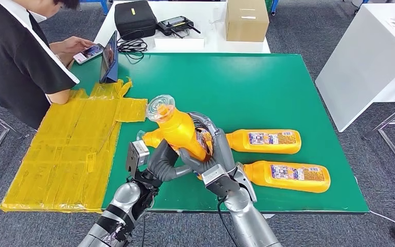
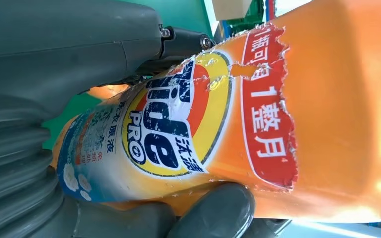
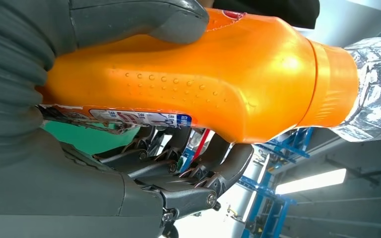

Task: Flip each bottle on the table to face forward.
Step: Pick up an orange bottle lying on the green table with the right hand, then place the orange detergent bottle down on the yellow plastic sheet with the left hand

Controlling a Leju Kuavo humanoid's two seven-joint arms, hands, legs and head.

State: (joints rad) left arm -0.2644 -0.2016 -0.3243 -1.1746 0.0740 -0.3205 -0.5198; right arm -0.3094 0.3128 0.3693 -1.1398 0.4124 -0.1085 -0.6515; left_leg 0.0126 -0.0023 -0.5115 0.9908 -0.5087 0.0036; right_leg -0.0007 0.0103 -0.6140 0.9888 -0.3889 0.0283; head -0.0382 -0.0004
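Both hands hold one orange detergent bottle (image 1: 177, 128) raised and tilted above the green table (image 1: 267, 87), its clear cap (image 1: 160, 107) pointing up and away. My left hand (image 1: 162, 162) grips it from below, and the left wrist view shows the front label (image 2: 178, 124) of the bottle beside the thumb (image 2: 213, 210). My right hand (image 1: 213, 149) wraps the body; in the right wrist view its thumb (image 3: 144, 17) presses on the bottle (image 3: 218, 84). Another bottle (image 1: 150, 138) lies partly hidden behind the held one. Two more bottles (image 1: 265, 140) (image 1: 288, 176) lie on their sides to the right, back labels up.
Yellow taped sheeting (image 1: 77, 144) covers the table's left end. A person (image 1: 15, 56) leans in at the far left with a phone (image 1: 87, 52), next to a tablet (image 1: 109, 57). A black bag (image 1: 133, 18) and a cardboard box (image 1: 246, 19) sit on the far table.
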